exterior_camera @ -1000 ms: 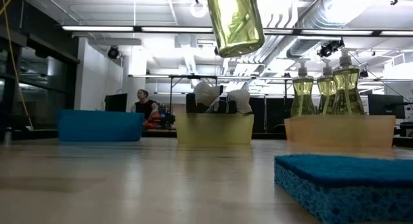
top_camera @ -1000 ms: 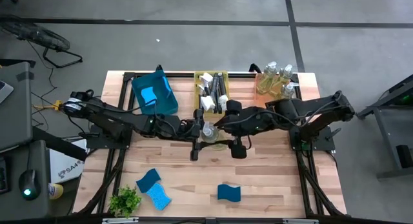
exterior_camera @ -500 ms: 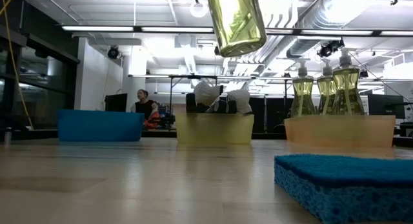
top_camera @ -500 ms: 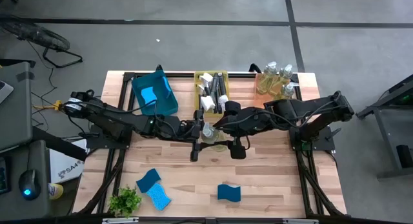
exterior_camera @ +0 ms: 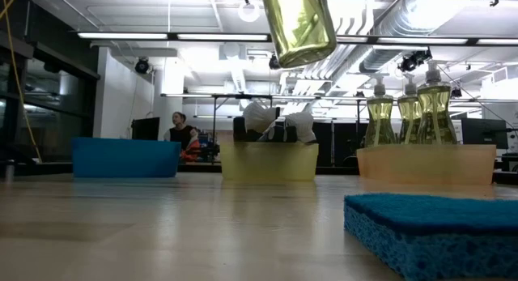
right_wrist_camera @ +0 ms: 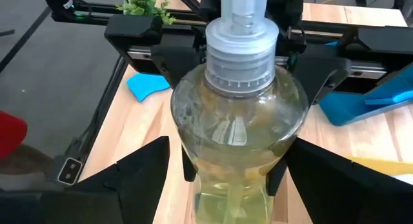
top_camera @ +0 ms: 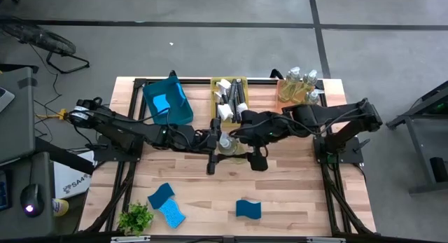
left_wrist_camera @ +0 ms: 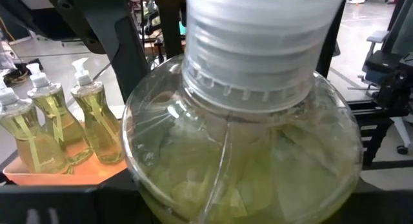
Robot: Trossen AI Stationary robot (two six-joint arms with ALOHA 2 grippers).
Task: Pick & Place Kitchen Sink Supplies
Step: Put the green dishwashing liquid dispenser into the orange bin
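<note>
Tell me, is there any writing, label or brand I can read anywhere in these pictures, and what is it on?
None can be read for certain.
The white bag beside the table's left edge bears dark print, too small to make out.
The held soap bottle shows no label.

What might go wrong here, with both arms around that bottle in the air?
1. The soap bottle hangs well above the table, held only by the left gripper. The right gripper flanks it with open fingers, so a release too early would likely drop it.
2. The orange tray already holds three bottles, so setting this one down there may knock one of them over.
</note>
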